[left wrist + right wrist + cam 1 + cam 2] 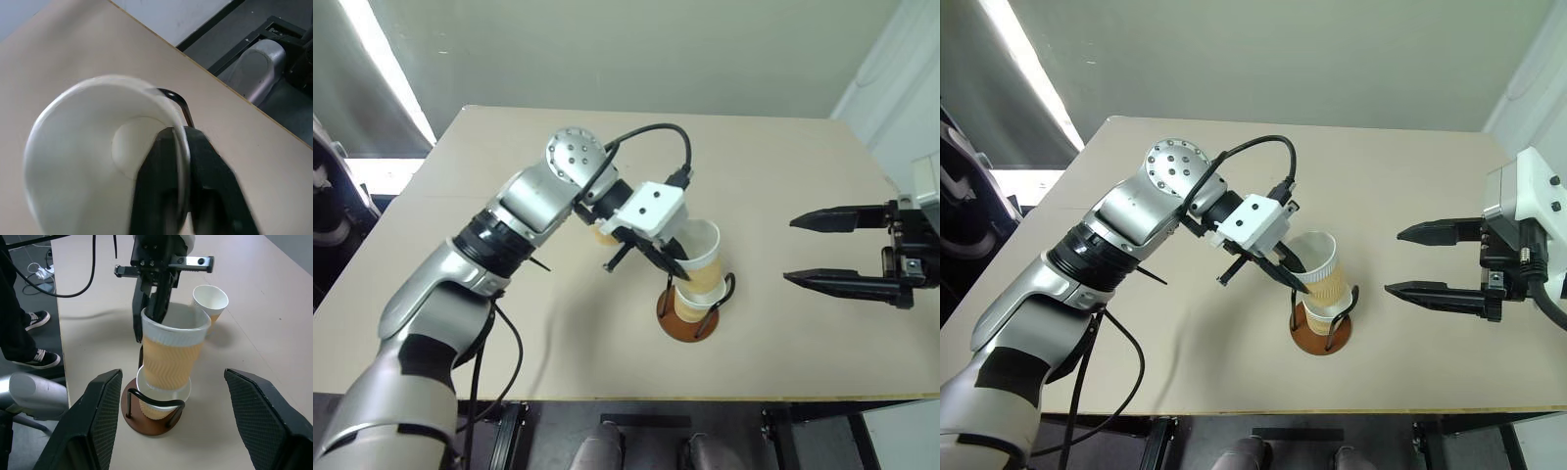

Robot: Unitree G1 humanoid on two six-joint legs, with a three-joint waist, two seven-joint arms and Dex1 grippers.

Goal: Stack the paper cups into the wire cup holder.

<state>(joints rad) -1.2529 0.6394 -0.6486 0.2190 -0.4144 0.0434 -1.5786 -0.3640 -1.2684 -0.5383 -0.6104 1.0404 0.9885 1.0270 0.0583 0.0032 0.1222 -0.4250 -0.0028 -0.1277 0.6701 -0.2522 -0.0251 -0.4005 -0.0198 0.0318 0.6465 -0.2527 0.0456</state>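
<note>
cup (172,352) in left claw (1295,276), entering holder (152,413).

Tan cups (172,363) with white rims and perhaps a zigzag ribbing are seen; the holder (152,420) is reddish-brown with black wire

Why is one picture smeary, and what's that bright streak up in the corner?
Left wrist view: the cup and black fingers sit right at the lens, so they blur. Left eye view: the streak looks like a glaring light strip beyond the table. Right wrist view: soft shadows beside the spare cup.
</note>
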